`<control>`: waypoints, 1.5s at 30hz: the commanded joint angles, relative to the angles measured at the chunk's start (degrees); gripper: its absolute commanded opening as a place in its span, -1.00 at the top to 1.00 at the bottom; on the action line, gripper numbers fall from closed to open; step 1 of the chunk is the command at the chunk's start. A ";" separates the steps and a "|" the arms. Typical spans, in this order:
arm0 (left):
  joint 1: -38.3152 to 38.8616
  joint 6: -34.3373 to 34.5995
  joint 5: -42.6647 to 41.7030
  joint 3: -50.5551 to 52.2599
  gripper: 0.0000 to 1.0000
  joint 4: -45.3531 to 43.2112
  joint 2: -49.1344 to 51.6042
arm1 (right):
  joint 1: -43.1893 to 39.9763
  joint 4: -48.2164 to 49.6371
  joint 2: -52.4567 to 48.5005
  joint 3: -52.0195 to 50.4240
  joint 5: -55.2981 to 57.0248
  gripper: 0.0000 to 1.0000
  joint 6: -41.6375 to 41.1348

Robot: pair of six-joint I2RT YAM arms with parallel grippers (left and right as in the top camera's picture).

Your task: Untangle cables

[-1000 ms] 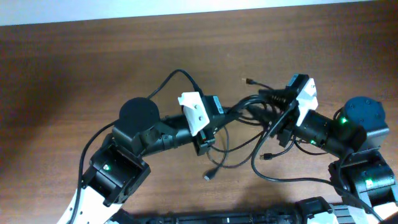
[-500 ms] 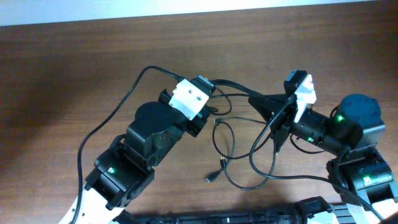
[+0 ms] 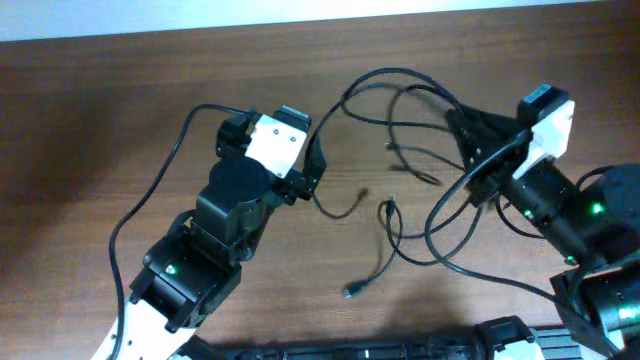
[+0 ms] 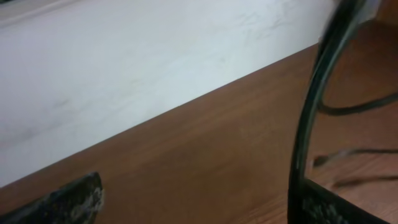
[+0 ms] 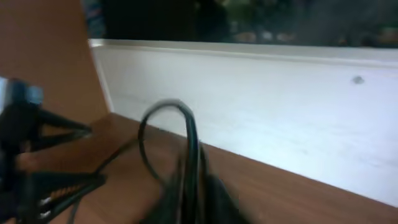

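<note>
The cables [image 3: 400, 95] are thin black cords spread in loose loops over the wooden table [image 3: 120, 90]. One strand trails down to a plug [image 3: 352, 291] near the front. A short strand [image 3: 342, 211] curls beside my left gripper [image 3: 312, 168]. That gripper is open, and in the left wrist view its gripper [image 4: 199, 202] has bare table between its wide-set fingers [image 4: 68, 200]. A black cord [image 4: 314, 106] runs up past the right finger. My right gripper [image 3: 468, 125] is shut on a bunch of the cables [image 5: 189, 155], which look blurred in the right wrist view.
A white wall or ledge [image 4: 143, 74] borders the table's far edge. The arms' own thicker black cables [image 3: 165, 180] arc beside each arm. Bare wood lies to the left and along the front middle.
My left gripper has let go of the cables, opened and drawn back to the left. My right gripper has pulled its bunch up and to the right, spreading the tangle into looser loops.
</note>
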State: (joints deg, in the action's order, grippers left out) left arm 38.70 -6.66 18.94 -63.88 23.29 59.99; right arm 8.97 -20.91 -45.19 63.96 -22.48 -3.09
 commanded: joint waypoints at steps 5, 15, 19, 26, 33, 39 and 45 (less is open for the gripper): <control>-0.24 4.52 1.40 -0.79 -0.98 2.54 -0.39 | -0.37 -1.51 0.48 1.42 9.53 -0.24 -0.17; -0.24 4.50 -1.73 -0.79 -0.98 4.35 0.17 | -0.37 -23.65 -6.99 1.20 20.41 -0.64 -0.15; -0.24 4.48 -1.79 -0.79 -0.98 8.94 1.81 | -0.37 -29.77 -17.25 1.20 19.21 -0.67 3.13; -0.39 7.48 0.81 -0.79 -0.98 11.26 2.78 | -0.37 -30.62 -32.63 1.20 13.75 -0.67 5.86; -10.84 10.56 -8.13 -0.79 -0.99 11.96 0.42 | -0.37 -29.88 -32.65 1.20 -5.64 -0.97 3.78; -13.73 10.49 -10.60 -0.79 -0.98 15.56 -0.44 | -0.37 -31.54 -32.65 1.20 17.20 -0.97 5.22; -13.73 10.51 -10.60 -0.79 -0.98 18.43 -0.44 | -0.37 -32.89 -33.35 1.18 24.68 -0.97 12.52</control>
State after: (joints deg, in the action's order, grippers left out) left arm 25.30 3.09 8.95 -63.88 41.65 60.03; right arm 8.86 -53.78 -78.04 64.82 -0.82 5.87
